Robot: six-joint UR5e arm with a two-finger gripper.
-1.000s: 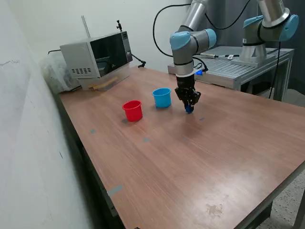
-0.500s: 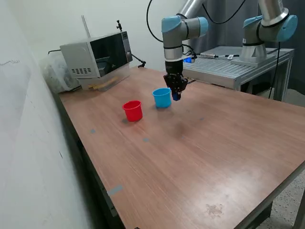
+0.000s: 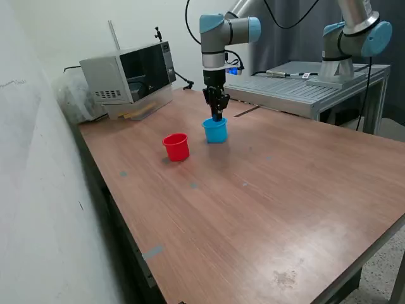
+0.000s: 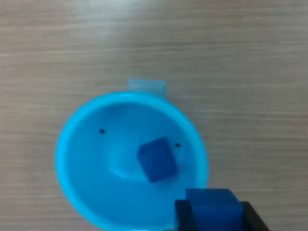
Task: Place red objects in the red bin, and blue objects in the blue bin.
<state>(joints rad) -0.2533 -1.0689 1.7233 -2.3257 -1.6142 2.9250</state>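
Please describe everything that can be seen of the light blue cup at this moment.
The light blue cup is small, round and tapered, apparently plastic, with a thicker rim. It stands upright on the wooden table, at the exterior view's right of the red cup, apart from it. Inside, one dark blue cube lies tilted on the bottom. The gripper hangs directly above the opening, holding a second dark blue cube over the rim, not touching the cup.

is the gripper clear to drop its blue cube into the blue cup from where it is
Probably yes. The gripper hangs right above the blue cup, shut on a blue cube. The cup's mouth is open, holding only one other blue cube, with room beside it.
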